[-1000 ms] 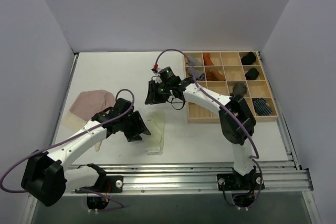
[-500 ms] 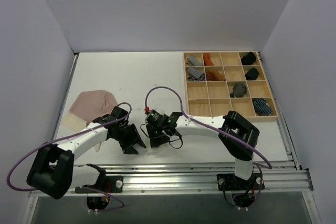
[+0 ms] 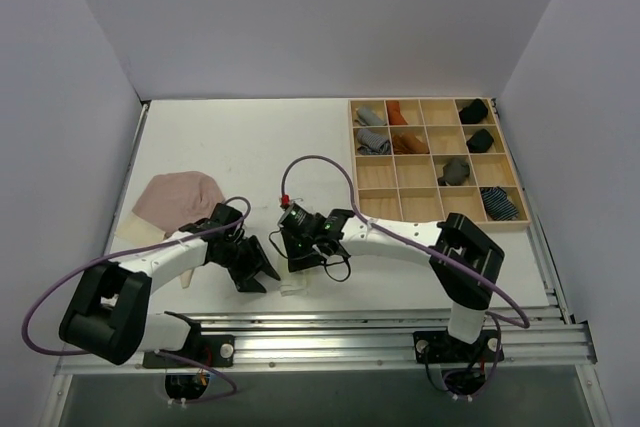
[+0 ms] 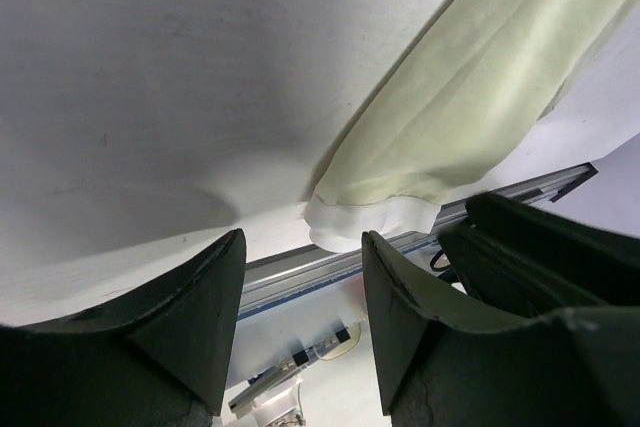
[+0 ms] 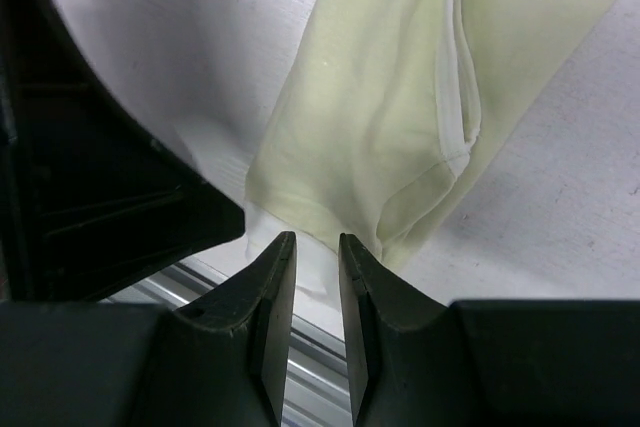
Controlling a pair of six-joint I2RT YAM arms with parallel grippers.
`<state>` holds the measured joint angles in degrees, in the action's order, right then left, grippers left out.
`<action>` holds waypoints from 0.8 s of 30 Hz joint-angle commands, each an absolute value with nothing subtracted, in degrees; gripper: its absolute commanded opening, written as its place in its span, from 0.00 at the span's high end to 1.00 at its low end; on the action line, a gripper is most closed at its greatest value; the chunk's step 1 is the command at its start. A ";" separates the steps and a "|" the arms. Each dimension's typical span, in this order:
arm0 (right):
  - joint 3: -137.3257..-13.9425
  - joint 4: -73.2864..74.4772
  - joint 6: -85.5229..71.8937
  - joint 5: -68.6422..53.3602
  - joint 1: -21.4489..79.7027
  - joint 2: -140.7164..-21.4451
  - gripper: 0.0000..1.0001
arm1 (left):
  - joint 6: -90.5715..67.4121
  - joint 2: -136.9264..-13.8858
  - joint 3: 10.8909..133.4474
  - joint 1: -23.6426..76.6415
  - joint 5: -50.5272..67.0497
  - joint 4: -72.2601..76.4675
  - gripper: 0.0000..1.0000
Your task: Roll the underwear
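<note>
With both arms reaching in low at the near middle of the table (image 3: 230, 142), the top view shows the left gripper (image 3: 250, 265) and right gripper (image 3: 300, 257) close together and facing each other over the yellow-green briefs (image 3: 293, 285), which are mostly hidden under them; only a pale scrap shows near the rail (image 3: 330, 322). The pink briefs (image 3: 178, 195) lie flat and unrolled well to the left, with a beige part poking out beside the left arm, nothing touching them. The wooden tray (image 3: 440, 226) sits far right, with grey, rust, black and blue-striped rolls (image 3: 500, 204) in some compartments. Left wrist: fingers (image 4: 190, 327) are spread wide with nothing between them. The yellow-green briefs (image 4: 460, 107) lie as a long folded strip on the table, white-hemmed near end just beyond the tips, not gripped. The right gripper's black body fills the lower right. Right wrist: fingers (image 5: 270, 307) are down to a narrow slit, tips right at the near edge of the strip (image 5: 380, 127). Only something white shows in the slit, table or hem, so I can't tell whether they have pinched the cloth. The left gripper's dark finger sits just beside it on the left.
</note>
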<state>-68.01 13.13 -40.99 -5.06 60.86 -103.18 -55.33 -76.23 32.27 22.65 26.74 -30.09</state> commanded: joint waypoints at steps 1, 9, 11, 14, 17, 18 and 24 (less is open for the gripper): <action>-66.72 15.64 -42.54 -3.43 61.43 -99.23 0.80 | -56.34 -77.43 31.99 22.24 28.48 -26.28 0.42; -58.89 9.33 -44.82 -5.80 61.96 -98.87 0.80 | -58.88 -78.31 29.80 22.24 28.04 -24.44 0.42; -57.40 8.27 -45.09 -6.15 62.23 -99.23 0.81 | -59.24 -79.27 29.18 22.32 28.30 -24.00 0.43; -55.64 6.59 -45.44 -6.50 62.14 -99.93 0.81 | -60.11 -79.98 28.65 22.32 28.39 -23.03 0.43; -54.67 5.19 -46.14 -6.86 62.14 -100.02 0.81 | -62.05 -80.16 27.69 22.32 29.18 -21.01 0.43; -54.32 4.75 -46.23 -6.77 62.23 -99.93 0.81 | -62.75 -80.24 27.60 22.32 29.18 -20.66 0.43; -53.35 2.20 -48.25 -7.21 62.14 -100.81 0.81 | -64.07 -79.81 26.19 23.03 28.39 -20.83 0.43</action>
<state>-54.83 2.57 -46.68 -7.68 61.67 -99.96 -63.57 -79.42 28.10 22.72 32.49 -21.98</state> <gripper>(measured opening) 0.188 0.574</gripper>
